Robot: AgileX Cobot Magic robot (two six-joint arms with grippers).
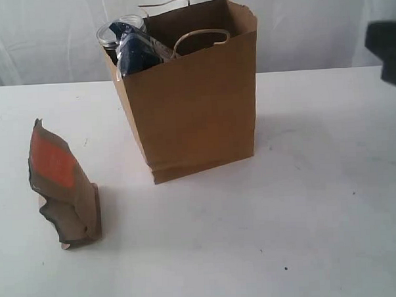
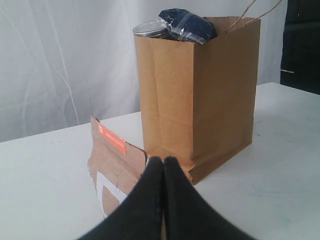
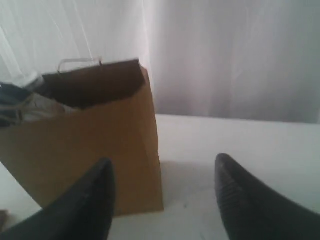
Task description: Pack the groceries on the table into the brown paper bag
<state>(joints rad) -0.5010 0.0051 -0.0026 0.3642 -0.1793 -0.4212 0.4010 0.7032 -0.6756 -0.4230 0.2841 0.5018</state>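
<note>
Orange-brown pouch [image 1: 63, 187] stands on its bottom end on the white bench [image 1: 287, 236], out on the left side of the exterior view. Its long way runs up and down. It leans a little, so its top tips to the left there. It is brown and crinkly, with a bright orange patch [image 1: 53, 165] near the top. It stands well apart from the brown paper bag [image 1: 196, 109].

The bag stands tall and open in the middle of the bench, toward the back. It is plain brown, with a fold along the bottom and thin loop handles [image 1: 203, 35] at the top. Three things poke out of one top corner (the corner on the pouch's side). Two are clear jars [image 1: 114, 30]. The other is a long navy packet [image 1: 138, 51], squashed up against the jars. What lies deeper in the bag cannot be seen.

The left fingers [image 2: 150, 190] are pressed tight together with nothing between them. The pouch is close by, just past their tips. The right fingers [image 3: 240, 195] are spread wide apart and hold nothing, with the bag ahead of them.
</note>
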